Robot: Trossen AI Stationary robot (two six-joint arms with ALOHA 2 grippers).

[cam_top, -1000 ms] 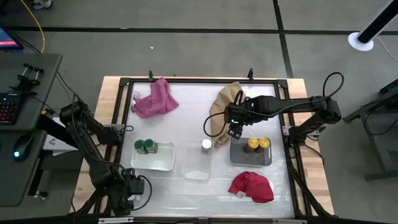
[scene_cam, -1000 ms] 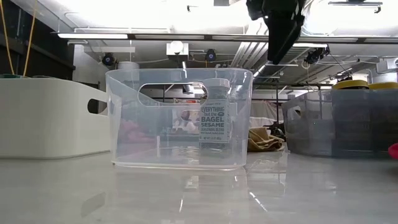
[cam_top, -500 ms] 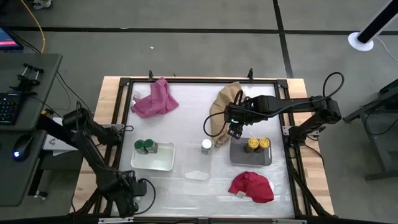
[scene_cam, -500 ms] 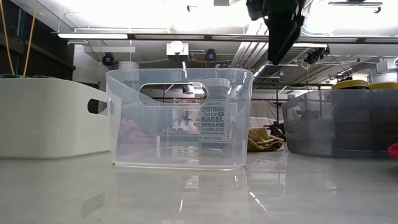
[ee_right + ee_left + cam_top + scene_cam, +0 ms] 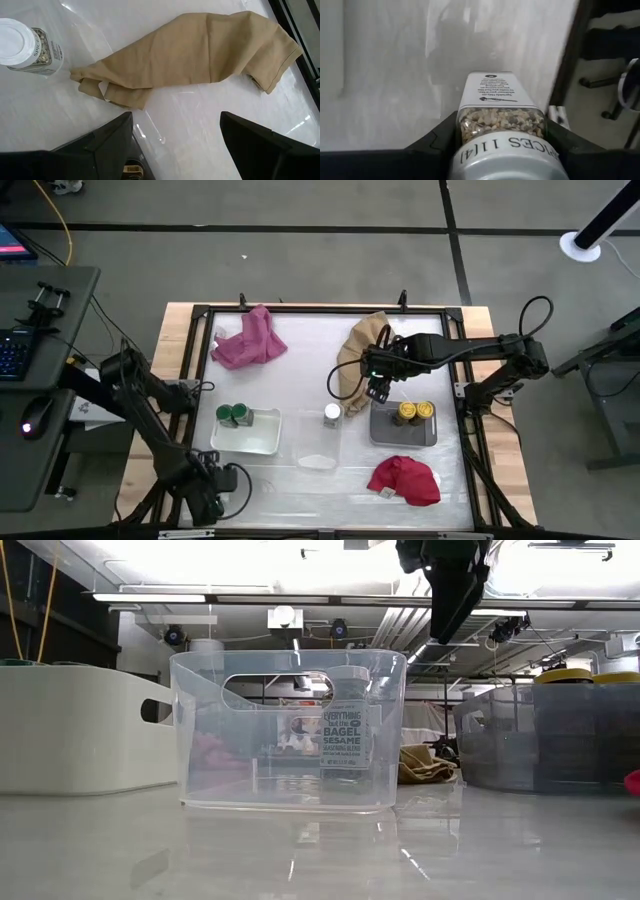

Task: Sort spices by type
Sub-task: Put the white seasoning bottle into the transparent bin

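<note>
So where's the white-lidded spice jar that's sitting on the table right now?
In the high view the white-lidded jar stands mid-table inside the clear bin, between the white tray and grey tray, just below the tan cloth.

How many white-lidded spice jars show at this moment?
2: one white-lidded jar stands in the clear bin at the table's middle; another jar is clamped in the left gripper at the front-left edge. The cloths could hide more.

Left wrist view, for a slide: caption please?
Left tool grips a white-lidded clear spice jar above the white table.
</note>
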